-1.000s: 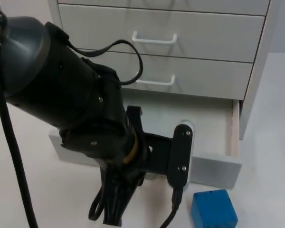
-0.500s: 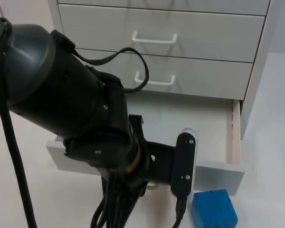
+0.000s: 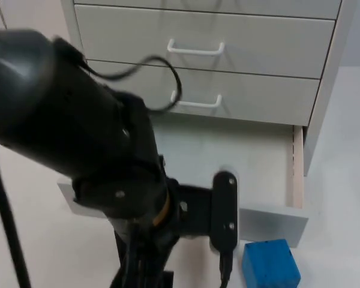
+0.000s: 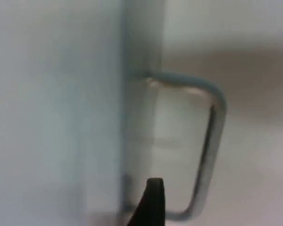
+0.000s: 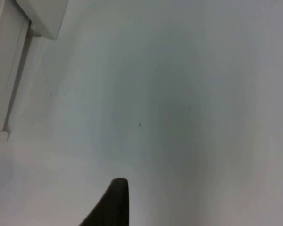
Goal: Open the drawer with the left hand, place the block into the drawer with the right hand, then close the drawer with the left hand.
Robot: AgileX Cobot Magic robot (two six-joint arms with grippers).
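The bottom drawer (image 3: 270, 221) of the white cabinet is pulled out, its inside (image 3: 240, 150) bare. My left arm (image 3: 120, 180) hangs over the drawer's front panel and hides the handle in the top view. In the left wrist view the metal handle (image 4: 212, 136) stands off the drawer front, and the left gripper (image 4: 154, 188) is open, its fingertip (image 4: 153, 205) beside the bar without pinching it. A blue block (image 3: 270, 264) lies on the table just in front of the drawer's right end. My right gripper (image 5: 115, 197) waits open over bare table, holding nothing.
Two shut drawers with white handles (image 3: 195, 49) (image 3: 197, 103) sit above the open one. The cabinet's side (image 3: 327, 90) borders white table (image 3: 348, 180) on the right. A cabinet corner (image 5: 42, 14) appears in the right wrist view.
The drawer came out slightly further. My left gripper has let go of the handle, and the left wrist has shifted a little to the left. The block has not moved.
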